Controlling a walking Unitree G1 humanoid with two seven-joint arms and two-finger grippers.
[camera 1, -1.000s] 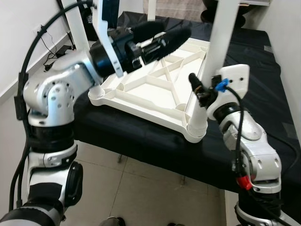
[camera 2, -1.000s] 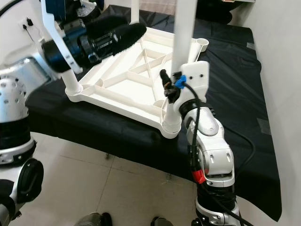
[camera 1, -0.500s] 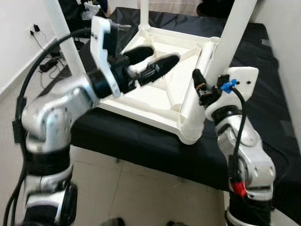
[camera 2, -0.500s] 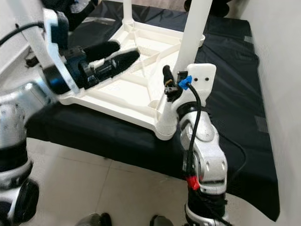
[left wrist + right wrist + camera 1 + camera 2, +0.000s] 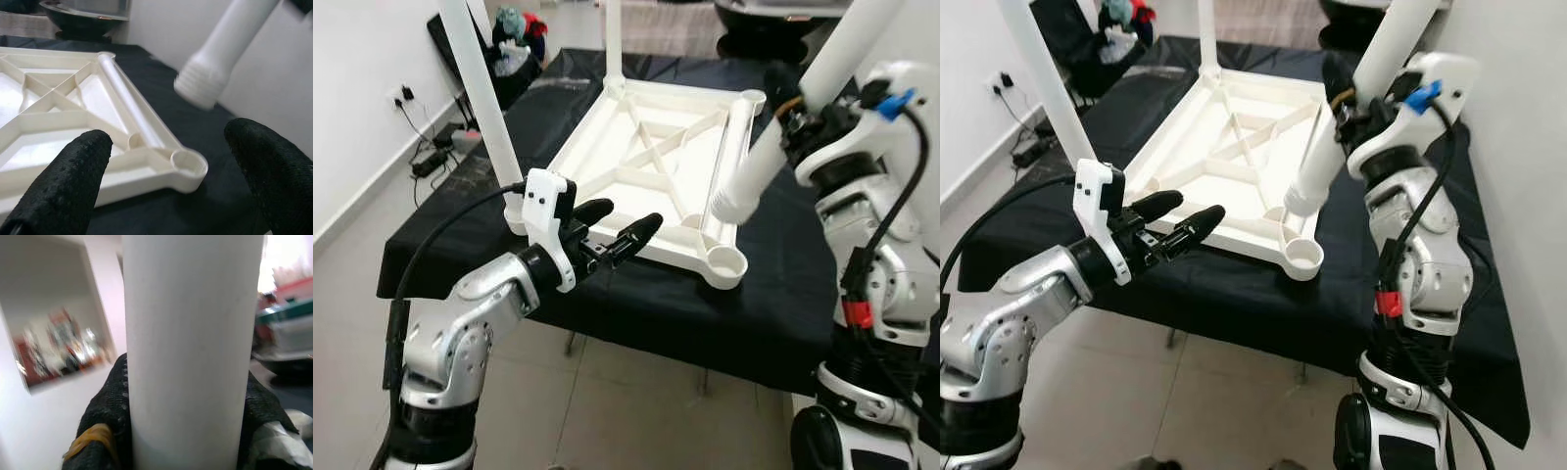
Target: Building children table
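Two legs [image 5: 484, 98] seated in upturned top [image 5: 651, 166]; right gripper [image 5: 1351, 98] pinching third leg [image 5: 773, 157] above empty near socket [image 5: 729, 262]; left gripper [image 5: 617, 230] spread, beside top.

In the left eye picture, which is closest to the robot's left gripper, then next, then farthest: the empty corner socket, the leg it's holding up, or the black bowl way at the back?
From the left gripper:
1. Empty socket, near corner of the tabletop, to its right.
2. Held leg, tilted in the right gripper, above that corner.
3. Black bowl, far back.

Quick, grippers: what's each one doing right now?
Left gripper: open, holding nothing, near the tabletop's front edge.
Right gripper: closed on the white table leg, lifted above the empty corner socket.
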